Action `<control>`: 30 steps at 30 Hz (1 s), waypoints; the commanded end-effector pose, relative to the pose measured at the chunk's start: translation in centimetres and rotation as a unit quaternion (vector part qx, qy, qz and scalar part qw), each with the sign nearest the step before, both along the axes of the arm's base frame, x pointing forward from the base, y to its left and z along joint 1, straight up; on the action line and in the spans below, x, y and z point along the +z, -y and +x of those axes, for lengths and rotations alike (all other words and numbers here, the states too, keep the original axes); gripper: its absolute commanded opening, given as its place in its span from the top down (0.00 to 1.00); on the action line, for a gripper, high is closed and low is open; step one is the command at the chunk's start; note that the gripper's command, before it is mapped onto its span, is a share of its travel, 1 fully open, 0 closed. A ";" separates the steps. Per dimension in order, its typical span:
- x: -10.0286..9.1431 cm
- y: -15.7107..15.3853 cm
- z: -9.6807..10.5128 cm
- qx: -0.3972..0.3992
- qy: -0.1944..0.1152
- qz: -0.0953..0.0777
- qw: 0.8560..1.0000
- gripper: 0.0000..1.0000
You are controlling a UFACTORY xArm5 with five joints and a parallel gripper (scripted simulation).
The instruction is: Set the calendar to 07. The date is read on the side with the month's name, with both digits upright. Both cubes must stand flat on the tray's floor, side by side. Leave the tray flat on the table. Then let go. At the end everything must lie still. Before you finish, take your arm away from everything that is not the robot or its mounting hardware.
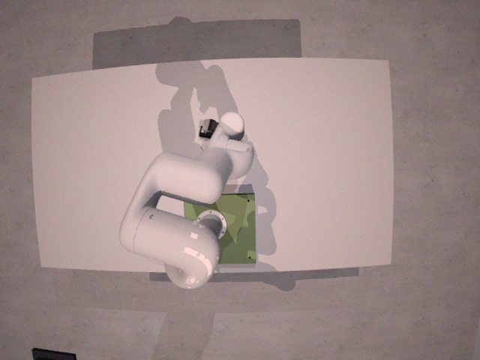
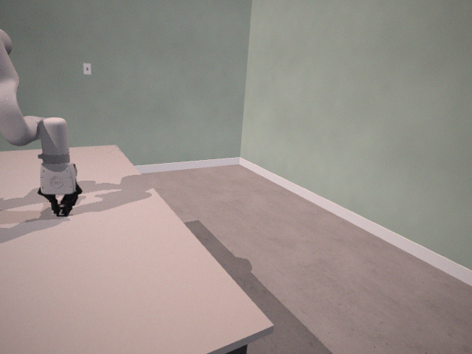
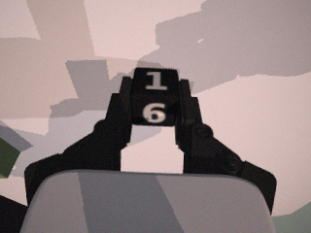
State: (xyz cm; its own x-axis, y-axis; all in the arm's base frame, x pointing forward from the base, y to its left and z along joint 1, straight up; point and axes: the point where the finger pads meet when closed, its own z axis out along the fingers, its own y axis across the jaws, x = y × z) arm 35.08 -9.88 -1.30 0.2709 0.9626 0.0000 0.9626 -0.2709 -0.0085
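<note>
My gripper (image 2: 62,208) (image 3: 155,92) points down over the table, shut on a black number cube (image 2: 63,211) (image 3: 155,92). In the wrist view two faces show, with a white 1 above and a white 6 below, both upright in that picture. In the exterior view a white digit is on the opposite side, too small to read surely. How far the cube hangs above the table cannot be told. A small black piece shows beside the wrist in the top view; what it is cannot be told. No tray, month name or second cube can be made out.
The arm rises from a green camouflage base board (image 1: 244,232) (image 3: 6,157) at the near edge of the pale table (image 1: 329,163) (image 2: 114,285). The arm hides part of the table. Its shadows cross the table top. A dark object (image 1: 54,354) stands at the lower left corner.
</note>
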 end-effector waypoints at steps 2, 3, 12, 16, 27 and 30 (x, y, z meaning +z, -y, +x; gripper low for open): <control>0.1 0.0 0.1 0.000 0.001 0.000 1.000 0.71; 0.1 0.0 0.1 0.000 0.001 0.000 1.000 0.71; 0.1 0.0 0.1 0.000 0.001 0.000 1.000 0.71; 0.1 0.0 0.1 0.000 0.001 0.000 1.000 0.71; 0.1 0.0 0.1 0.000 0.001 0.000 1.000 0.63; 0.1 0.0 0.1 0.000 0.001 0.000 1.000 0.59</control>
State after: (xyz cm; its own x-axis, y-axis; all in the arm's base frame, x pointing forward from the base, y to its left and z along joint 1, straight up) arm 35.09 -9.89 -1.30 0.2709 0.9626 0.0000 0.9626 -0.2709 -0.0083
